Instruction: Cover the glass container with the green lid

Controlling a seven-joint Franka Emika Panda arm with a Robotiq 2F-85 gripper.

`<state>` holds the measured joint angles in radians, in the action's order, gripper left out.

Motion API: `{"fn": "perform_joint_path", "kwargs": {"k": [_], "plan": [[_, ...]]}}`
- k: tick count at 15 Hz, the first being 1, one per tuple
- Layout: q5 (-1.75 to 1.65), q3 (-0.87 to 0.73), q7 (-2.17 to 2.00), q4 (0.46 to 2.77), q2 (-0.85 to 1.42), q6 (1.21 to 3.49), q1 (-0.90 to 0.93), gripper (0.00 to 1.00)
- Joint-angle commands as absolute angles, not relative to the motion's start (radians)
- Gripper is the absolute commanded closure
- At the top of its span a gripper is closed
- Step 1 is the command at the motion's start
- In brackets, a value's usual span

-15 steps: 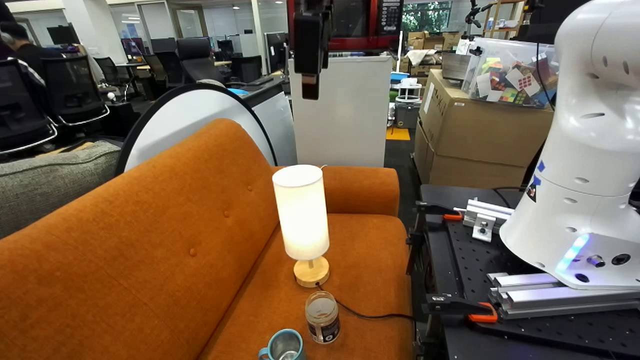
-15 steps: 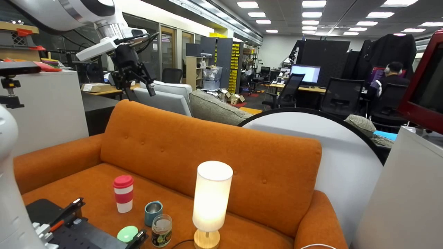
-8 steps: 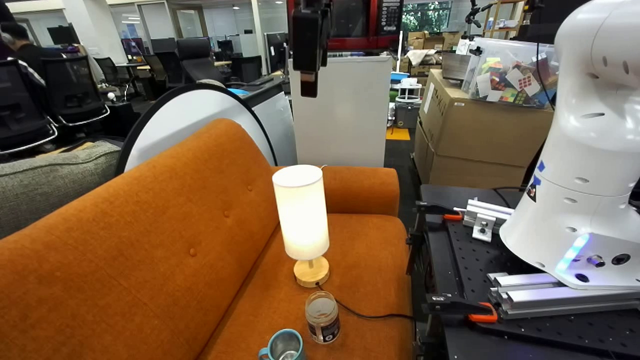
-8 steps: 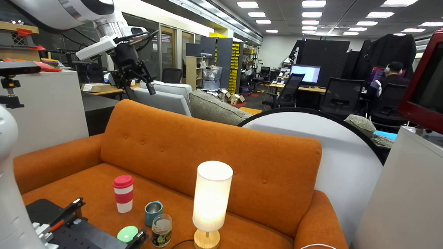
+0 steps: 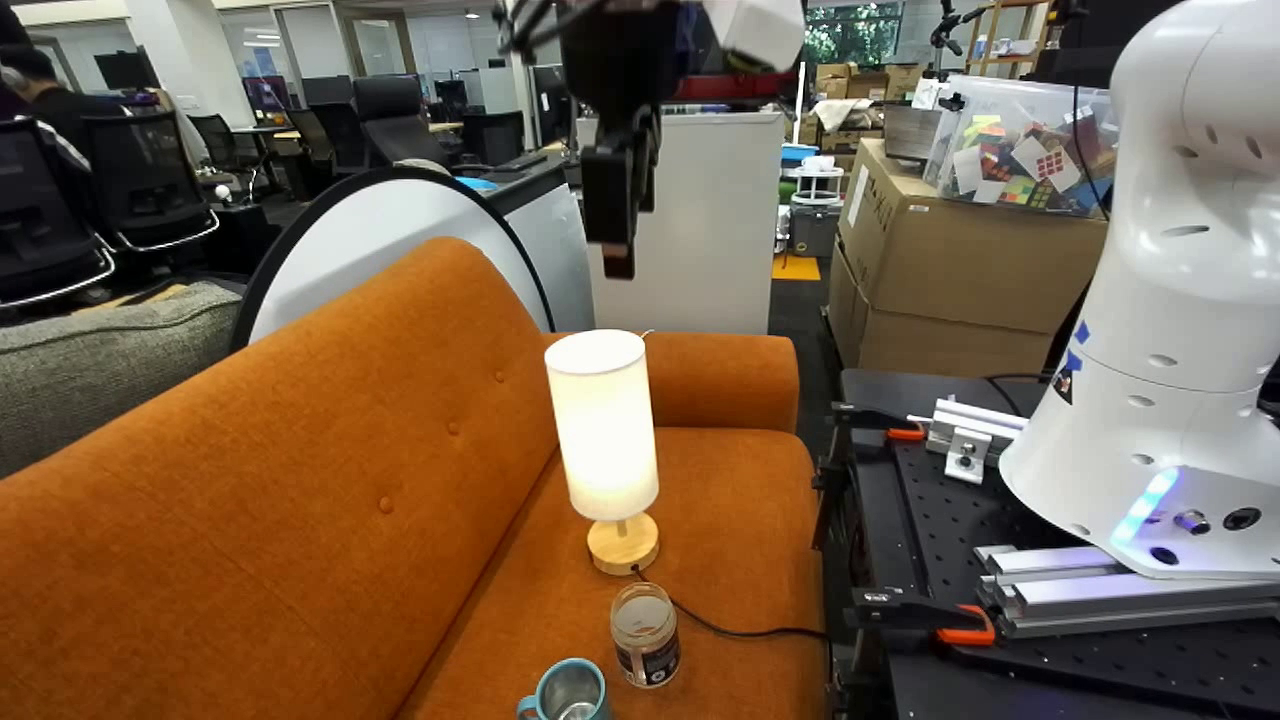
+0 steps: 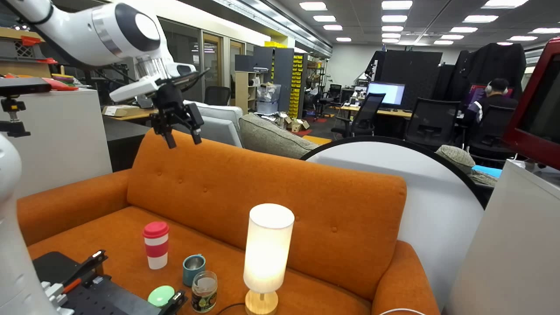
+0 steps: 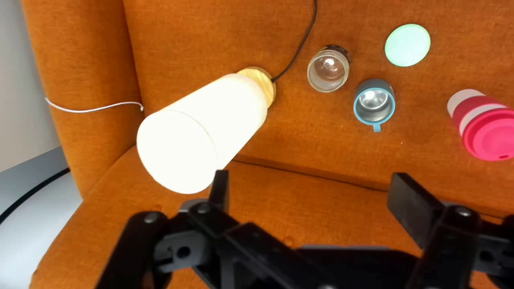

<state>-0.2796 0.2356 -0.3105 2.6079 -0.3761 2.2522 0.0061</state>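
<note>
a gripper (image 6: 185,139) hung above an orange sofa (image 6: 350,197) in an exterior view, its jaws spread wide apart, with the glass container (image 6: 204,292) and the green lid (image 6: 161,296) well below at its six o'clock. in the wrist view, the glass container stood upright on the seat, its mouth uncovered, while the green lid lay on the fabric at the container's two o'clock, near but apart. just beside the container, at four o'clock, stood a blue mug (image 7: 374,102), handle toward six; at the mug's three o'clock stood a red-and-white tumbler (image 7: 488,126). the tallest obstacle on the seat was a lit lamp (image 7: 200,128), its base at the container's nine o'clock, its shade reaching toward eight; one of the gripper's fingers (image 7: 220,190) overlapped it in that line of sight. a black cord (image 7: 299,48) ran from the base toward one o'clock. in an exterior view, a black clamp (image 6: 176,302) crossed the lid's edge at four o'clock. behind the sofa stood a white disc (image 6: 437,210) edged in black, and a red appliance (image 6: 538,105) showed near that view's three o'clock.
</note>
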Motion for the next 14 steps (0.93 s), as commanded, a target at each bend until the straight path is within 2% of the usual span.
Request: {"fn": "perform_joint_path", "kwargs": {"k": [1, 6, 14], "plan": [[-0.253, 0.208, -0.316, 2.613, -0.207, 2.396, 0.025, 0.0], [-0.208, 0.185, -0.296, 2.615, -0.003, 2.492, 0.057, 0.0], [-0.222, 0.171, -0.317, 2.616, 0.001, 2.488, 0.073, 0.0]]}}
